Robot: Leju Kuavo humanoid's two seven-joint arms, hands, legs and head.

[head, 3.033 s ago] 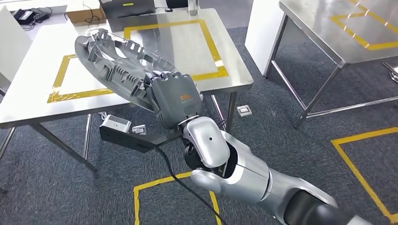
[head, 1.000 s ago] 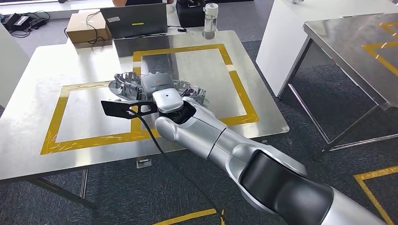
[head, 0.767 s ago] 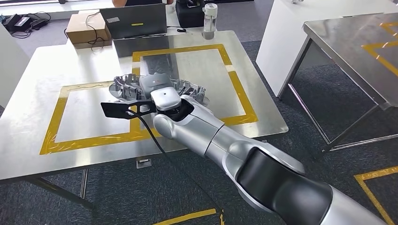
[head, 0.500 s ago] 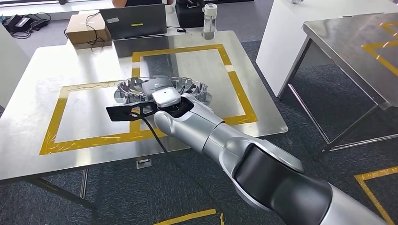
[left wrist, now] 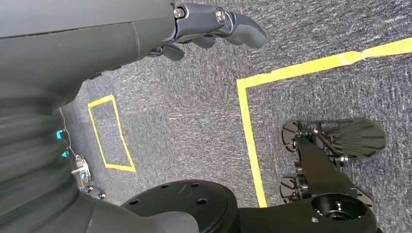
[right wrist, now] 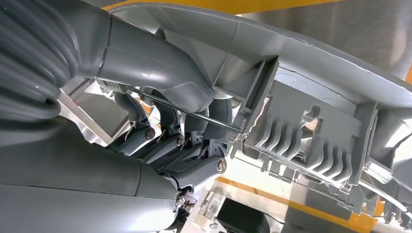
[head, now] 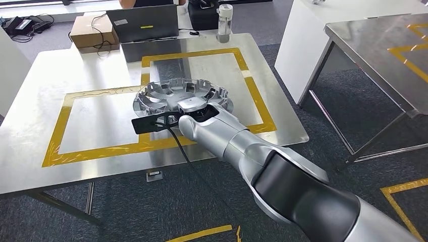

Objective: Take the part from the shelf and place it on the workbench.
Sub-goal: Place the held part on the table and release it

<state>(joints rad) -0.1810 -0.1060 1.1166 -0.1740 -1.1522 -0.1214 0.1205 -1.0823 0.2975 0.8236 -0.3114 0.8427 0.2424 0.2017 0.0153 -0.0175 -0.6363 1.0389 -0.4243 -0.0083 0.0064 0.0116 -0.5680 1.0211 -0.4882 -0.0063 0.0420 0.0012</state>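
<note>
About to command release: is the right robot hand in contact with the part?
Touching. The right wrist view shows the right robot hand with thumb and fingers wrapped around a rib of the grey part, no gap visible.

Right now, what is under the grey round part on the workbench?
Under the grey part lies the steel workbench with yellow tape lines running beneath it. The right hand grips its near rim; that arm covers the near edge there.

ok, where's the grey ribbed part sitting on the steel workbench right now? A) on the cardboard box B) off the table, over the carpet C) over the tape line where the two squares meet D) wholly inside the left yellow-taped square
C: in the head view the grey ribbed part lies over the yellow tape between the two squares on the workbench, with the right hand on it.
</note>
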